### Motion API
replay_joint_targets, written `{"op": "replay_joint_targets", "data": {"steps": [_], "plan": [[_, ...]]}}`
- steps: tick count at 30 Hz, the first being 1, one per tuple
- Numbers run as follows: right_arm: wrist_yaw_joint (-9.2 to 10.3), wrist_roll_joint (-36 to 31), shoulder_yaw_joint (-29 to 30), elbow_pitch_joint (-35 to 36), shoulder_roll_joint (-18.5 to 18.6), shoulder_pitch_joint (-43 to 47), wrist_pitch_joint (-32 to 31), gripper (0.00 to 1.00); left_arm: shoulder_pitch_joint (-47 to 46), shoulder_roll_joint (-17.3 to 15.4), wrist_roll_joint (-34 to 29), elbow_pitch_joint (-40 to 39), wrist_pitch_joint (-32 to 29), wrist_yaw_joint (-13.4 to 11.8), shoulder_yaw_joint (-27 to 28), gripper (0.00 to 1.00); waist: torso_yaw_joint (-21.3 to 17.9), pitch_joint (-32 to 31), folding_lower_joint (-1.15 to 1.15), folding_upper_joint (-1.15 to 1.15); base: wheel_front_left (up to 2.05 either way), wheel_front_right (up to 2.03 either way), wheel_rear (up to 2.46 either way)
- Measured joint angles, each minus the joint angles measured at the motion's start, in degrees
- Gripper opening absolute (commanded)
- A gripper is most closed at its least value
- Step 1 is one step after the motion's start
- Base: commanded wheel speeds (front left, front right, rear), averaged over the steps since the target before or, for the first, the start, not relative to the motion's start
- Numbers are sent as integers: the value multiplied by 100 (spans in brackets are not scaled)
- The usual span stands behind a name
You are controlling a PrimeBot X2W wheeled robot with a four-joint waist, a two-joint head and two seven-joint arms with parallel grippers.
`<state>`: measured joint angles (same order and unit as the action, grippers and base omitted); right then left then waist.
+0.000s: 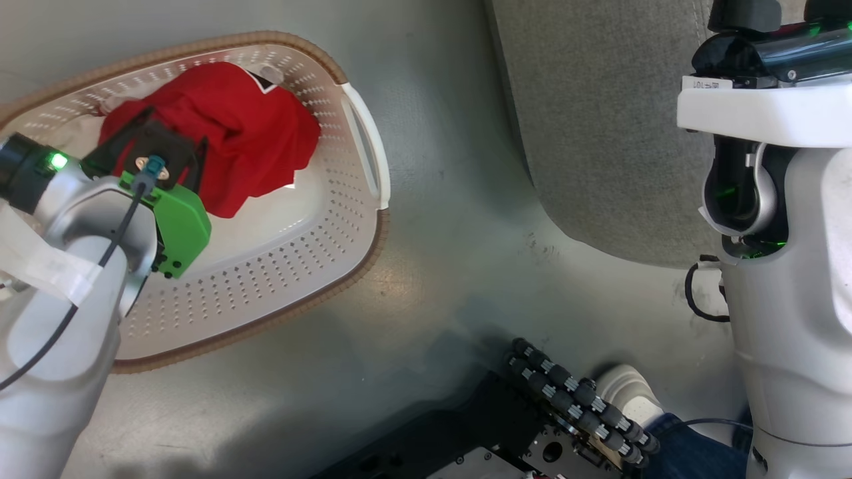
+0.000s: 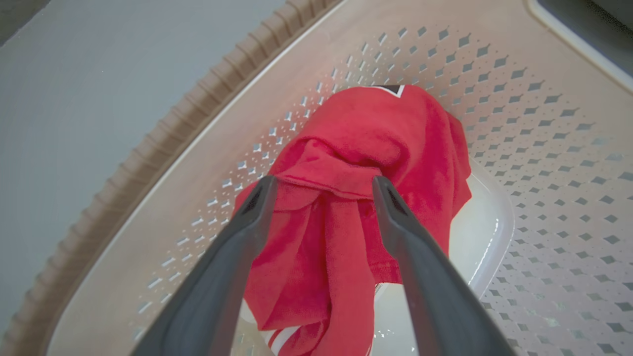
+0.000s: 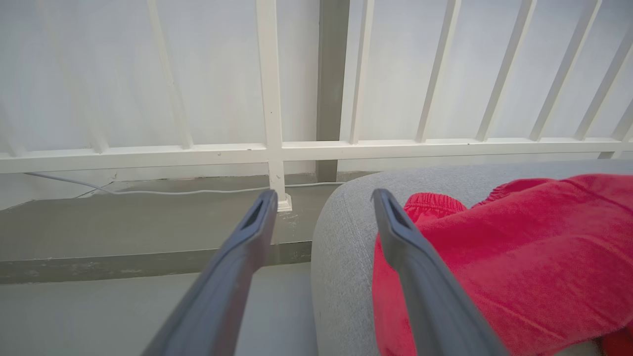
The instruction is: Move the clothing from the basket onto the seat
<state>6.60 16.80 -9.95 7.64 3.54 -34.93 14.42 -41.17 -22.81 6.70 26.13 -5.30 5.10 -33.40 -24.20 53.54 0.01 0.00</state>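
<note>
Grey seat (image 3: 341,257) sits just right of the right claw (image 3: 321,198), fingers spread, gripping nothing; one red garment (image 3: 519,257) lies on it. Basket (image 2: 544,148) surrounds the left claw (image 2: 324,190), fingers apart, straddling the second red garment (image 2: 376,143) inside.

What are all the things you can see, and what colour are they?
Oval cream perforated plastic laundry basket with brown rim: one, cream, on the floor.
Large rounded grey fabric seat: one, grey, right of the basket.
Soft red sports garment with white trim: one, red, bunched in the basket.
Second soft red garment: one, red, lying on the seat.
White railing: one, white, beyond the seat.
Person's white shoe: one, white, on the floor.
Left arm's dark fingers: two, dark grey, open astride the basket's garment.
Right arm's dark fingers: two, dark grey, open beside the seat's garment.
</note>
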Motion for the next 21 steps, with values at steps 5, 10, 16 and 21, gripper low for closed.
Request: {"op": "replay_joint_targets", "data": {"steps": [5, 10, 16, 21], "plan": [[0, 10, -32, -98, -10, -2, 1, 100, -151, -7, -43, 131, 31, 31, -1, 100, -85, 61, 0, 0, 0, 0, 0], [0, 41, -71, -169, -31, -8, 2, 100, -320, -51, -162, 208, 69, 44, -52, 100, -125, 94, 0, 0, 0, 0, 0], [0, 44, -83, -248, -37, -32, 18, 100, -488, -122, -247, 297, 81, 52, -189, 100, -145, 121, 0, 0, 0, 0, 0], [0, 85, -83, -238, -53, -139, 18, 100, -491, -156, -254, 546, -135, 119, -341, 100, -154, 129, 0, 0, 0, 0, 0]]}}
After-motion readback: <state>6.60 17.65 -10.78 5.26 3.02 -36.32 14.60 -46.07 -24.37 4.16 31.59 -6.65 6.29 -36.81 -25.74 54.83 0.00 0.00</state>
